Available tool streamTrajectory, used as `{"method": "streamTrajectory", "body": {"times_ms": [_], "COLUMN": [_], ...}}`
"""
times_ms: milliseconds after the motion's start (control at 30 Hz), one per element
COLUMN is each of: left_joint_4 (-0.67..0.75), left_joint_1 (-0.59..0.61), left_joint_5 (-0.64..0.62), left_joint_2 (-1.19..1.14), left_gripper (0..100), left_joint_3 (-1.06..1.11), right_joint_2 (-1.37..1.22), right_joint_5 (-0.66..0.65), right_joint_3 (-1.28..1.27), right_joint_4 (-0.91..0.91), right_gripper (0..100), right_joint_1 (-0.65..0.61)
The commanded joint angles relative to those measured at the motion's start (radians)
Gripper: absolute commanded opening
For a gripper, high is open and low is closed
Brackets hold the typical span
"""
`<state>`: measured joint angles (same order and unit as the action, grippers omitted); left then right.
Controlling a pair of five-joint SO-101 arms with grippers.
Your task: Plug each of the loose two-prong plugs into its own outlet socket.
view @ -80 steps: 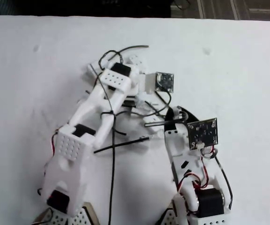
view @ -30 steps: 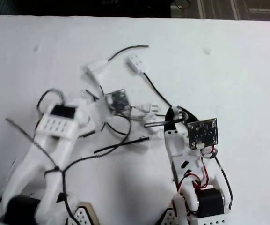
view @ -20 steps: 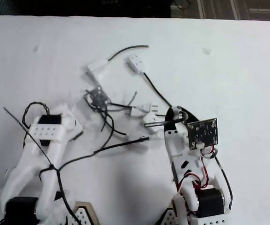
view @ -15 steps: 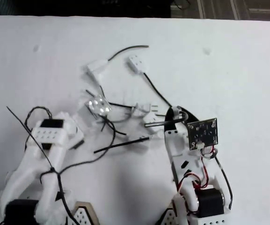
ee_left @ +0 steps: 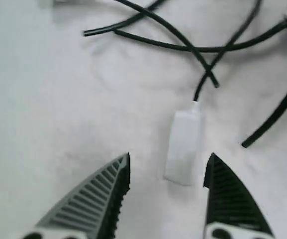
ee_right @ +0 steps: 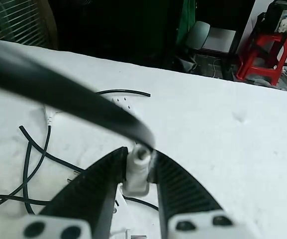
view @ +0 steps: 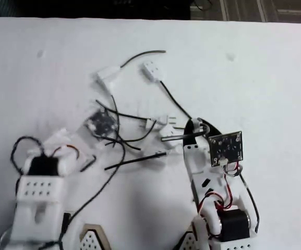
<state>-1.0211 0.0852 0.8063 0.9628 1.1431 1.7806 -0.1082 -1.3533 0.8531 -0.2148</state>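
Observation:
My right gripper (ee_right: pixel 139 164) is shut on a white two-prong plug (ee_right: pixel 136 173); from above, its thick black lead sticks out left of the right gripper (view: pixel 193 128) over the table. A white outlet socket (view: pixel 153 70) and a second white socket (view: pixel 107 76) lie farther back on black leads; both sockets (ee_right: pixel 123 103) (ee_right: pixel 51 113) also lie beyond the held plug. Another small white plug (view: pixel 158 123) lies loose near the middle. My left gripper (ee_left: pixel 169 159) is open, low over the table, with a white connector block (ee_left: pixel 184 144) lying between its fingertips.
Loose black leads (view: pixel 134 160) cross the white table (view: pixel 265 78) between the two arms. The left arm (view: pixel 38 190) sits at the near left. A thick black cable (ee_right: pixel 58 92) runs close across the right wrist view. A chair and a red stool (ee_right: pixel 262 45) stand beyond the table's far edge.
The left arm has pulled back from over the far sockets to the near left of the table, uncovering them. The right arm has kept still with its plug.

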Motion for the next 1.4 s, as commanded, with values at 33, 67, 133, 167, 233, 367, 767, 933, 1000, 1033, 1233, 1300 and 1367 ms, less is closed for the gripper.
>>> {"method": "streamTrajectory", "body": {"times_ms": [33, 67, 133, 167, 233, 367, 767, 933, 1000, 1033, 1233, 1300, 1367], "left_joint_4": [0.072, 0.098, 0.129, 0.132, 0.135, 0.152, 0.080, -0.071, -0.137, -0.164, -0.189, -0.189, -0.189], "left_joint_1": [0.087, 0.094, 0.097, 0.096, 0.094, 0.091, -0.084, -0.199, -0.237, -0.252, -0.199, -0.166, -0.133], "left_joint_5": [-0.046, -0.046, -0.043, -0.025, 0.003, 0.017, 0.017, 0.008, 0.008, 0.008, -0.031, -0.025, -0.029], "left_joint_2": [0.134, 0.127, 0.093, 0.071, 0.022, -0.085, -0.263, -0.154, -0.105, -0.084, 0.024, 0.035, 0.035], "left_gripper": [19, 15, 10, 9, 9, 6, 2, 2, 2, 2, 4, 12, 23], "left_joint_3": [0.014, 0.023, 0.041, 0.044, 0.044, 0.046, 0.057, 0.058, 0.058, 0.058, 0.052, 0.052, 0.052], "right_joint_2": [0.005, 0.005, 0.005, 0.005, 0.005, 0.005, 0.005, 0.005, 0.005, 0.005, 0.005, 0.005, 0.005], "right_joint_5": [-0.012, -0.012, -0.012, -0.012, -0.012, -0.012, -0.012, -0.012, -0.012, -0.012, -0.012, -0.012, -0.012], "right_joint_3": [0.003, 0.003, 0.003, 0.003, 0.003, 0.003, 0.000, -0.006, -0.006, -0.006, -0.006, -0.006, -0.006], "right_joint_4": [-0.015, -0.015, -0.015, -0.015, -0.015, -0.015, -0.015, -0.018, -0.018, -0.018, -0.018, -0.018, -0.016], "right_gripper": [1.7, 1.7, 1.7, 1.7, 1.7, 1.7, 1.7, 1.7, 1.7, 1.7, 1.7, 1.7, 1.7], "right_joint_1": [-0.001, -0.001, -0.001, -0.001, -0.001, -0.001, -0.001, -0.001, -0.001, -0.001, -0.001, -0.001, -0.001]}}
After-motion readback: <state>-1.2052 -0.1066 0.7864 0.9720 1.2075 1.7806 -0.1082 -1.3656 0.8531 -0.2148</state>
